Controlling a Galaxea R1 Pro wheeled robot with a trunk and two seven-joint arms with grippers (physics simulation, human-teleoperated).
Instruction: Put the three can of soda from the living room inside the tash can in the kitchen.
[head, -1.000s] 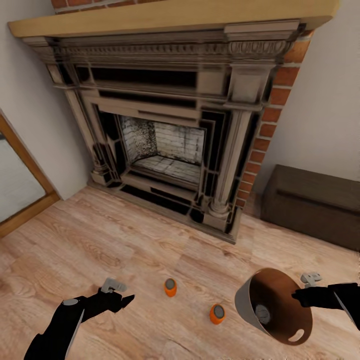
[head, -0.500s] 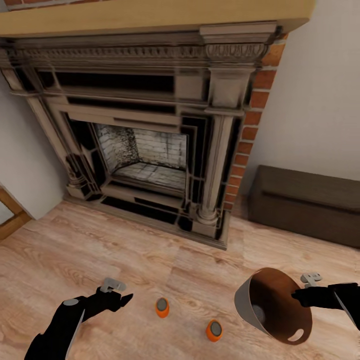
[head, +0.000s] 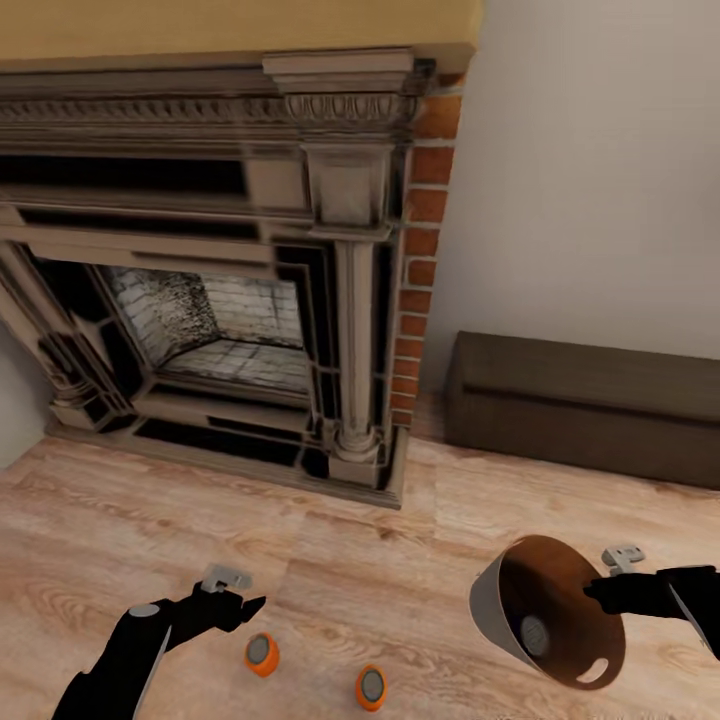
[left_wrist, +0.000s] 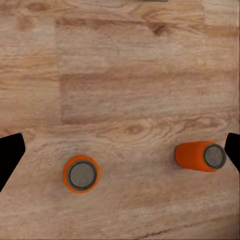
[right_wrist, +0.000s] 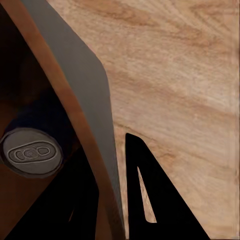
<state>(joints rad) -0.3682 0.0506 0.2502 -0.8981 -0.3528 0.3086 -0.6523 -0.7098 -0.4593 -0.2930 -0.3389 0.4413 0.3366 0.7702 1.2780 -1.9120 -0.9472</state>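
The two orange cans stand on the wood floor in front of the fireplace (head: 200, 330), both close to the left gripper (head: 245, 607). The nearer can (head: 261, 654) is just below and slightly to the right of its fingertips in the head view; the second can (head: 371, 688) lies further toward the robot's right, between the two arms. In the left wrist view the fingers are wide apart at both edges and hold nothing, and both cans sit between them: one can (left_wrist: 81, 173) shows only its round grey top, so its long axis points straight up at the camera, while the other (left_wrist: 200, 156) shows some of its orange side, which I judge to be perspective and not a fallen can. The left arm is clearly the nearer one for a pick from above.

The right gripper (head: 598, 592) is clamped on the rim of the bin (head: 495, 600), one finger inside and one outside the wall. The bin is tilted with its mouth toward the robot, and the third can (right_wrist: 31, 151) already lies inside it.
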